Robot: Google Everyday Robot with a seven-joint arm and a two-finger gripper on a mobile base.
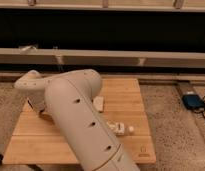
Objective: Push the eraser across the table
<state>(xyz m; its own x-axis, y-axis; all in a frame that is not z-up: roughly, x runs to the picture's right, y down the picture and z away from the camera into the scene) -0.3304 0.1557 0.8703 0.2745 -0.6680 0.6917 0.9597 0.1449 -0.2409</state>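
Observation:
The low wooden table point(131, 100) fills the middle of the camera view. My big white arm point(81, 120) reaches up from the bottom edge, bends at the elbow and turns left. The gripper point(38, 107) hangs down from the wrist over the table's left side, close to the top. The eraser does not show; the arm covers much of the left and middle of the table.
A pale beige small block point(98, 103) lies by the arm near the table's middle. A small white object point(121, 128) sits right of the arm toward the front. A blue device with a cable point(194, 101) lies on the floor at right. A long ledge point(121, 57) runs behind the table.

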